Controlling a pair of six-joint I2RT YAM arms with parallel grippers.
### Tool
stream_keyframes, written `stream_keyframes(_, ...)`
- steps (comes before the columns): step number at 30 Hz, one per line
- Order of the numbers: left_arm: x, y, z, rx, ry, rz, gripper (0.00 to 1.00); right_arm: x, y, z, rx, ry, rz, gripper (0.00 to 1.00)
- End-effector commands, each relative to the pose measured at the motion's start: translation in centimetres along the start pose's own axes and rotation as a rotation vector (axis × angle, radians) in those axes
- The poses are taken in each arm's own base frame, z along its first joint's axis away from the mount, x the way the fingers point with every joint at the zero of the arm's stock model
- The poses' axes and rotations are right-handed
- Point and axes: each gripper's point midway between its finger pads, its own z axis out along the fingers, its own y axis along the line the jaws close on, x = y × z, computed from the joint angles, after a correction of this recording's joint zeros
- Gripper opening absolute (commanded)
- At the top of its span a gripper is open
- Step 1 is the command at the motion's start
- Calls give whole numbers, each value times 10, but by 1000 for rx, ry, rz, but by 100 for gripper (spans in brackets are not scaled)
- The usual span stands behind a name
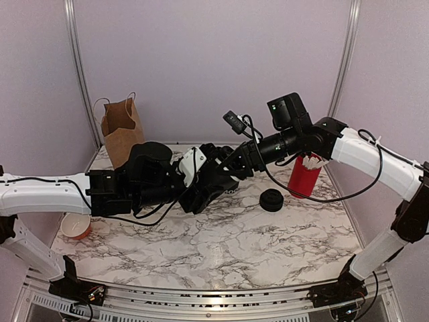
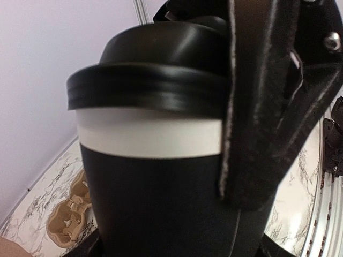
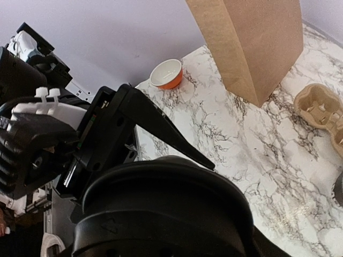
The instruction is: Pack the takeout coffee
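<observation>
The takeout coffee [image 2: 161, 203] is a black paper cup with a white band under its black lid [image 2: 150, 69]. It fills the left wrist view, held above the marble table [image 1: 221, 248] by my left gripper [image 2: 177, 230], which is around its body. In the top view the cup [image 1: 224, 186] is mostly hidden where the two grippers meet. My right gripper [image 1: 231, 168] has come in from the right. One of its fingers [image 2: 268, 107] lies against the lid's edge, and the lid [image 3: 161, 214] fills the bottom of the right wrist view. A left gripper finger [image 3: 161, 128] juts past the lid.
A brown paper bag [image 1: 122, 131] stands at the back left. A red cup with white packets [image 1: 305, 176] stands at the right, with a low round black object [image 1: 271, 200] beside it. An orange-and-white bowl [image 1: 75, 227] sits at the near left. A cardboard cup carrier [image 3: 321, 110] lies near the bag.
</observation>
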Motion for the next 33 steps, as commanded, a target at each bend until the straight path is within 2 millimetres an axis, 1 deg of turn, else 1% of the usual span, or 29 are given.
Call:
stream_keyframes(1,-9,-1,0,-4,-10,-3,81,-9,4,0,1,-17,-17,58)
stream_keyframes(3,-8,0,-1,-9,-10,-5,89,-8,3,0,6,-21,-12,56)
stream_keyframes(6,-6,2,-2,-20,-10,-10,99,-8,-1,-2,19,-31,0,55)
stream_keyframes(13,-1,9,-4,-50,-10,-22,99,-1,-18,-13,91,-45,37,55)
stream_keyframes(17,3,9,-4,-49,-1,-28,99,15,-38,-23,188,-25,79,55)
stream_keyframes(19,7,8,-3,-45,8,-31,99,29,-52,-30,263,-3,110,55)
stream_keyframes(21,9,8,-3,-42,12,-39,99,47,-62,-36,332,27,139,55)
stream_keyframes(22,9,8,-3,-41,11,-44,99,56,-69,-42,388,37,152,55)
stream_keyframes(23,10,9,-3,-41,12,-50,99,69,-75,-44,422,63,178,55)
stream_keyframes(24,10,10,-3,-42,11,-56,99,84,-84,-50,483,83,203,55)
stream_keyframes(27,6,13,-4,-40,-2,-76,99,121,-101,-66,623,128,285,55)
stream_keyframes(31,-1,17,-4,-33,-17,-90,99,168,-126,-96,834,161,398,55)
stream_keyframes(33,-4,17,-3,-25,-26,-95,99,187,-137,-113,921,161,448,55)
